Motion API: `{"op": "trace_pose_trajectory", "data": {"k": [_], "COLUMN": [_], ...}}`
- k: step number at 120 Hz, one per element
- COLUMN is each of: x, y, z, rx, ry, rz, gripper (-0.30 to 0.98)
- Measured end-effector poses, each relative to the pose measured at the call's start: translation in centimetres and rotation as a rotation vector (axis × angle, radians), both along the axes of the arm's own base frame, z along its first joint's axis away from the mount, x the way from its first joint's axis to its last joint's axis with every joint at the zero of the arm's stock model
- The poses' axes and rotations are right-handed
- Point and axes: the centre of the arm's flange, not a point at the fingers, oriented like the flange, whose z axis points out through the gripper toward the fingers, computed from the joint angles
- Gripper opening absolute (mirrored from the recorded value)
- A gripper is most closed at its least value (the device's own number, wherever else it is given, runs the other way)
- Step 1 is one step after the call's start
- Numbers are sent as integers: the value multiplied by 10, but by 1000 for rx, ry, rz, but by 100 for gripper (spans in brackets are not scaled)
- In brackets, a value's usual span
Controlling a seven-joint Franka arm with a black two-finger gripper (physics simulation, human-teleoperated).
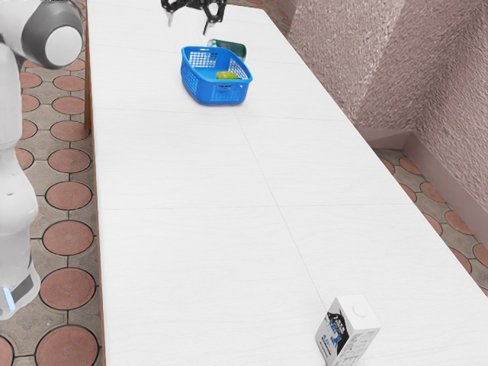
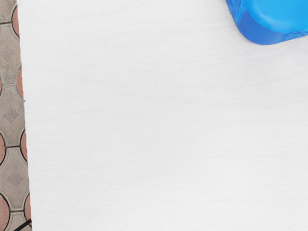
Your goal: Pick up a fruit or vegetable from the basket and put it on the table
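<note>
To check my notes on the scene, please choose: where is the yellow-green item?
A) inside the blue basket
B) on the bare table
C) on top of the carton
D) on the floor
A: the yellow-green item shows within the walls of the blue basket.
</note>
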Motion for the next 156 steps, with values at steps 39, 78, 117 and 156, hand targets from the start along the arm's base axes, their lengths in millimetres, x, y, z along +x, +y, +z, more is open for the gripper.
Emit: {"op": "trace_pose_trajectory", "data": {"k": [39, 78, 117, 156], "x": [24, -12, 31, -47], "y": [88, 149, 140, 222], "z": [-33, -41, -69, -73], "rx": [143, 186, 173, 204], "ry": [-64, -7, -1, 55], "rz": [-485, -794, -1283, -1370], "gripper": [69, 69, 69, 69]}}
